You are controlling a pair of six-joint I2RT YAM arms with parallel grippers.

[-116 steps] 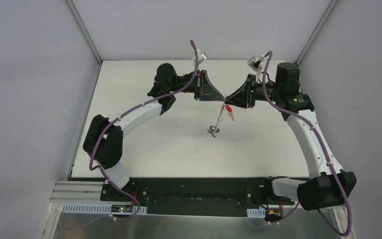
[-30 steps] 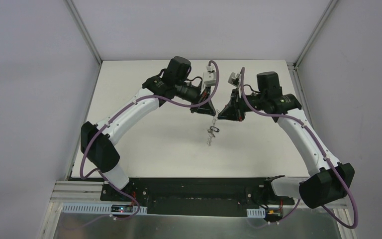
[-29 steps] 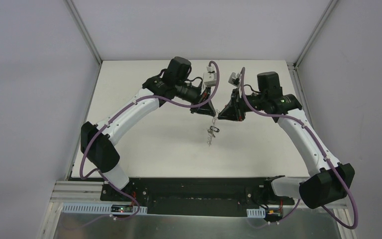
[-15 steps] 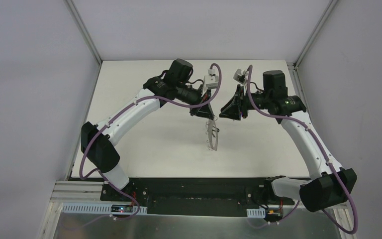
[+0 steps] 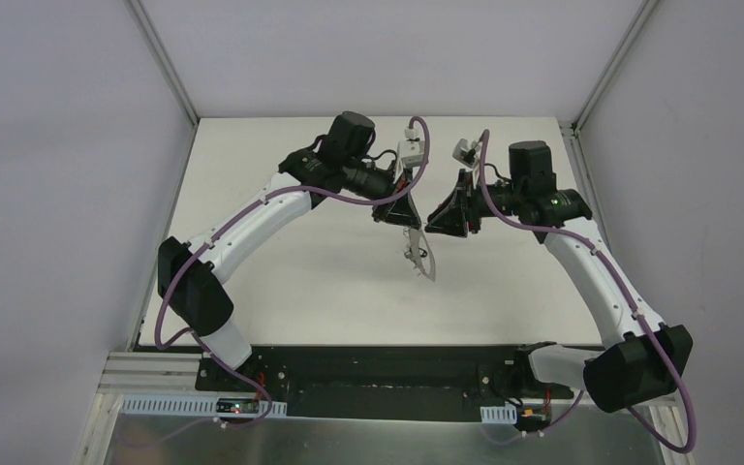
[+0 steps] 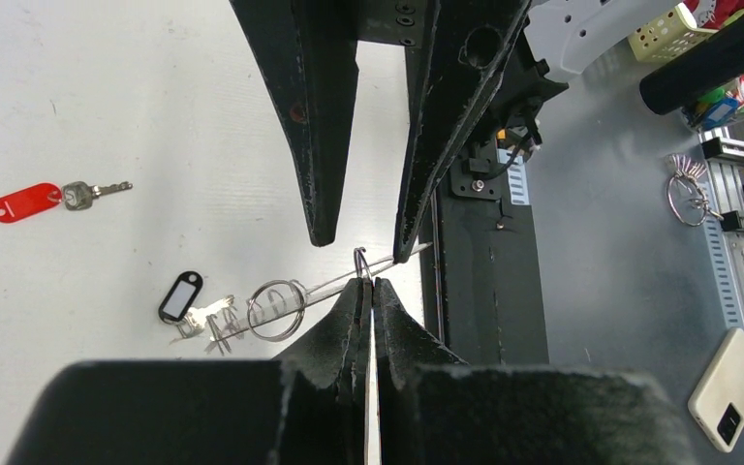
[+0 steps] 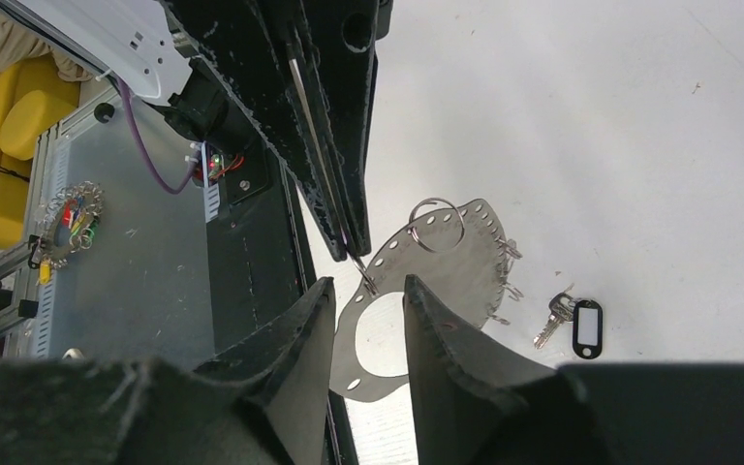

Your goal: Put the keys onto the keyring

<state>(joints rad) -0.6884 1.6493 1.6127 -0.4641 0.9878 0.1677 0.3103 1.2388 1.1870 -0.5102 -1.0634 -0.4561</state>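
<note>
While I am clenching the left end effector (image 6: 366, 287) on the keyring (image 7: 460, 257), hanging it above the bench (image 5: 291, 271) to present a wire loop (image 6: 360, 258), the right end effector (image 7: 370, 283) is hovering released astride that loop, with the red-headed key (image 6: 29, 201) and dark-tagged key (image 7: 581, 326) lying unthreaded below.

Keyring (image 7: 480, 247), holed grey oval with wire loops (image 7: 510, 271), hangs tilted; red key (image 6: 29, 201) lies apart; dark-tagged key (image 7: 576, 327) beside the loops.
</note>
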